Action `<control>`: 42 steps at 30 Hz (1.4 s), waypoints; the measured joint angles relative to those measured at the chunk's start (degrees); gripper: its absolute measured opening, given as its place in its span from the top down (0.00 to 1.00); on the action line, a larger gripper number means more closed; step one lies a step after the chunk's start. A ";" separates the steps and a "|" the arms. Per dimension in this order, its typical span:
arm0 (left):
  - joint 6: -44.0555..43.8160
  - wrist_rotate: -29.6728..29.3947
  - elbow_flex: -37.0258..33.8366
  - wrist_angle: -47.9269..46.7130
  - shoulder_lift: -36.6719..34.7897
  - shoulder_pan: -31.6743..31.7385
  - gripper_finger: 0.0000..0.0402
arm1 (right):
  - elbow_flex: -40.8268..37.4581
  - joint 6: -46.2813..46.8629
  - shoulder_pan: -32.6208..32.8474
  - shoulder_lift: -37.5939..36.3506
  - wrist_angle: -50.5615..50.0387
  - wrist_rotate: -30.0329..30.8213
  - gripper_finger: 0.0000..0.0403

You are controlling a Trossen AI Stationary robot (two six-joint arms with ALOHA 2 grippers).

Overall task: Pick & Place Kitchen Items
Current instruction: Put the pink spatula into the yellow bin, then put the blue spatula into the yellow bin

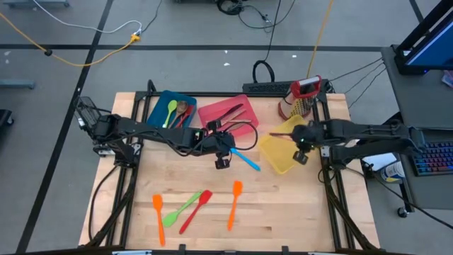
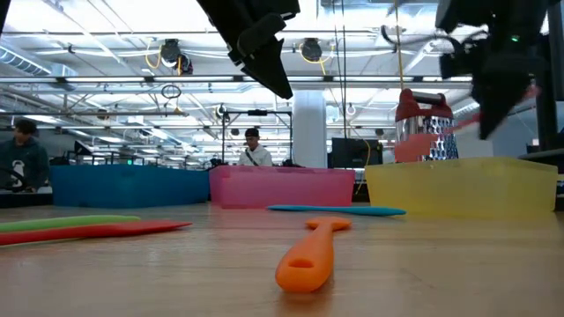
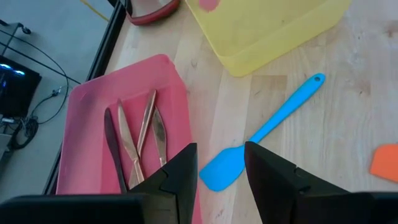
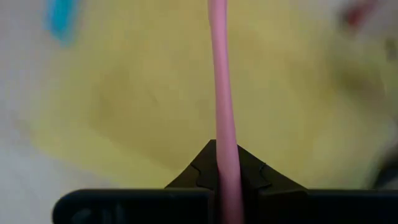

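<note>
My left gripper (image 1: pixel 222 161) (image 2: pixel 273 75) is open and hangs above the table. In the left wrist view its fingers (image 3: pixel 221 180) stand on either side of the blue spatula's blade (image 3: pixel 222 171) without touching it. The blue spatula (image 1: pixel 245 160) (image 2: pixel 337 210) lies flat on the wood beside the yellow bin (image 1: pixel 277 152). My right gripper (image 1: pixel 301 154) (image 2: pixel 498 106) (image 4: pixel 225 168) is shut on a slim pink utensil (image 4: pixel 219 74) over the yellow bin (image 4: pixel 124 106). Two orange spatulas (image 1: pixel 157 211) (image 1: pixel 233 204), a green one (image 1: pixel 180 209) and a red one (image 1: pixel 196 210) lie near the table's near edge. My right gripper pinches the pink utensil's thin handle (image 4: pixel 222 134) between its two fingers. The handle runs straight out past the fingertips, along them. The utensil is lifted clear above the yellow bin; which end the fingers have does not show.
The pink bin (image 1: pixel 225 112) (image 3: pixel 93 106) holds copper and black cutlery (image 3: pixel 140 140). The blue bin (image 1: pixel 172 108) holds a green spoon, a wooden spoon and a red utensil. A red-topped box grater (image 1: pixel 301 95) (image 2: pixel 425 123) stands behind the yellow bin. People show in the room beyond the table.
</note>
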 joint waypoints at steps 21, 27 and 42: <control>-0.10 0.09 0.00 0.33 0.00 0.00 0.66 | -2.40 -12.29 -3.56 12.80 6.13 -17.69 0.98; -0.08 0.09 0.00 -0.69 0.00 0.00 0.66 | -2.40 -12.82 -6.79 15.67 9.74 -17.76 0.90; -3.33 -0.09 0.00 -7.89 0.00 -0.07 0.66 | -2.40 -8.67 -11.10 16.21 8.59 -0.75 0.74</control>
